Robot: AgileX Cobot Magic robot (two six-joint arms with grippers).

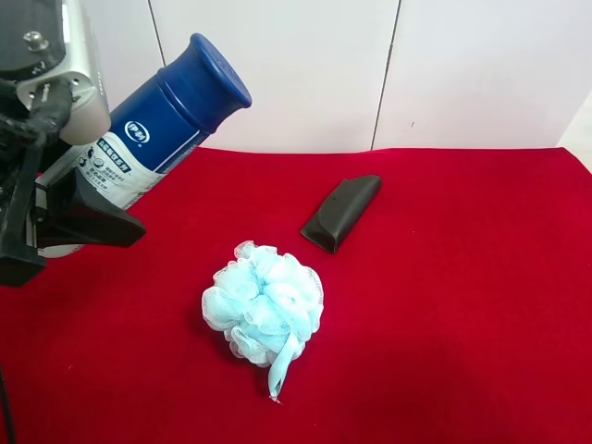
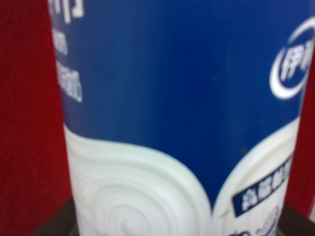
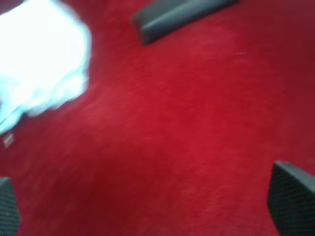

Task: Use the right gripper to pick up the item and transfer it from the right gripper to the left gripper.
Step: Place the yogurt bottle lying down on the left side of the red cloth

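drink bottle (image 1: 153, 129) is tilted, cap up, with the left end effector (image 1: 74, 213) clamped on its white lower body, raised off the red surface (image 1: 462, 305) beside the blue bath puff (image 1: 264, 305). right end effector (image 3: 150, 204) gapes wide and empty near the puff.

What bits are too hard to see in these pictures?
- Drink bottle: bottom hidden behind the left tool, exterior high view.
- Its small print: left wrist view, blurred and cut off by the edges.
- Bath puff: right wrist view, a blurred white glare, cut off.
- Right tool: only two fingertips at the edges.
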